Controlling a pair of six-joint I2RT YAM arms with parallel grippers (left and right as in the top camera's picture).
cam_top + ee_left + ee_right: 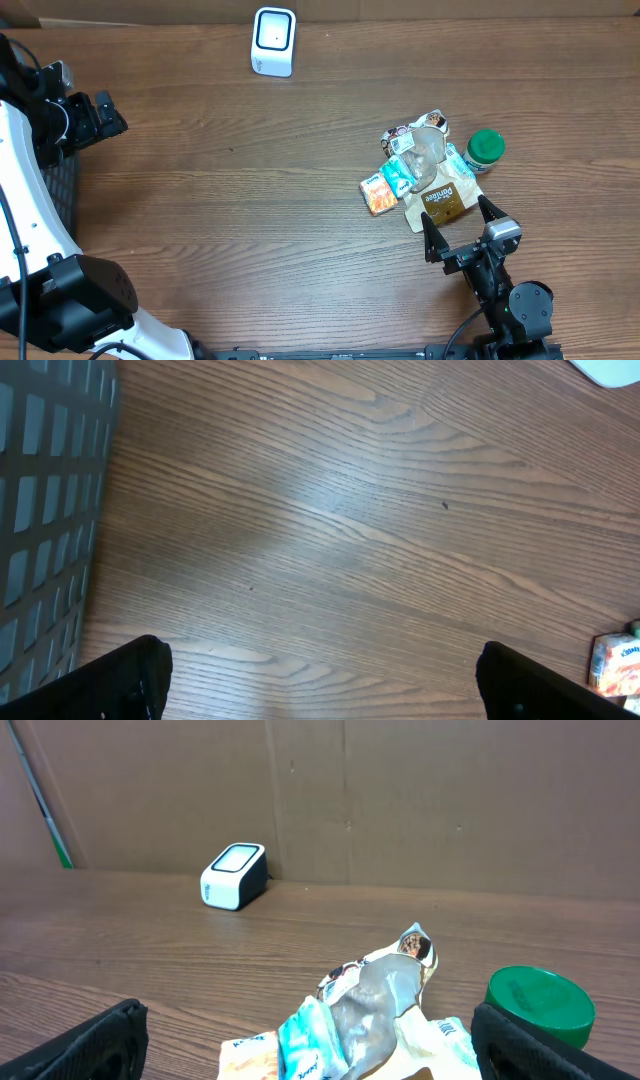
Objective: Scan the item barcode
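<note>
On the tabletop (250, 200), the heap of snack packets (425, 175) lies well apart from the white scanner (273, 40). The right claw (456, 212) gapes empty beside the heap; the left claw (108, 115) gapes empty far off. Overlapping packets could cause a double pick.

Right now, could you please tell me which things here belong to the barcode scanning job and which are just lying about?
For the job: white scanner; pile of packets and green-lidded jar, any of which may be the item; open right tool beside them.
Lying about: grey mesh basket; open left tool, far from the items.
</note>
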